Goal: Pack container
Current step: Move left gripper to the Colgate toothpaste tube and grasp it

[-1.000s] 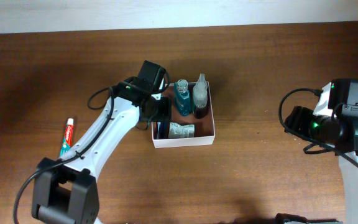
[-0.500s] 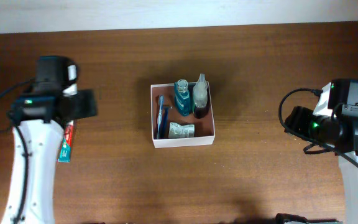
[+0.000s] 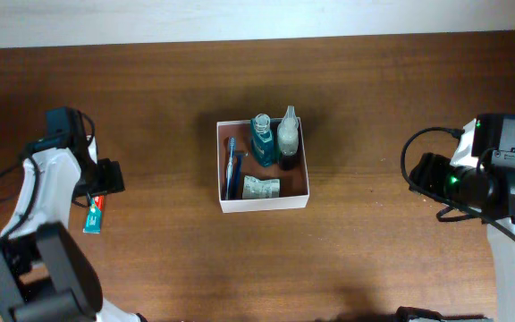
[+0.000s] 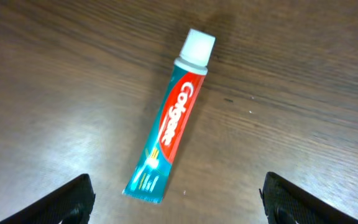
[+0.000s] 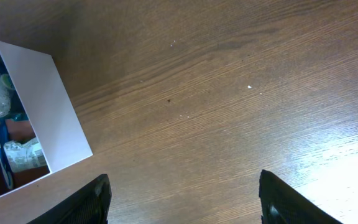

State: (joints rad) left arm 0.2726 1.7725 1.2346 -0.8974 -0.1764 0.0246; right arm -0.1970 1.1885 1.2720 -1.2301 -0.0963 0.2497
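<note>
The left gripper (image 4: 180, 204) hangs with its fingers spread wide and nothing between them, just short of the crimped tail of a toothpaste tube (image 4: 169, 121) lying flat on the wooden surface (image 4: 303, 74). Judging by this, the step in hand is picking up that tube. To do it well, the gripper should move forward over the middle of the tube, turn slightly so the fingers close square across its narrow width, and come down until the tips almost meet the wood. The tube lies slanted in the wrist view, so an unturned close might spin it away. The tube is soft, glossy plastic in teal and red, flat and thin at the tail and fuller toward the hard white round cap, so a light squeeze on the fuller half looks safest. The container (image 3: 265, 205) sits well apart, toward the middle of the surface. It is a shallow square box with thin white walls and a reddish-brown floor. It holds a blue toothbrush (image 3: 232, 165), a teal bottle (image 3: 262, 139), a clear bottle (image 3: 288, 134) and a small crumpled packet (image 3: 261, 187). Some floor shows bare beside the packet. The right gripper (image 5: 188, 199) is likewise spread and empty over bare wood near the box's white wall.
</note>
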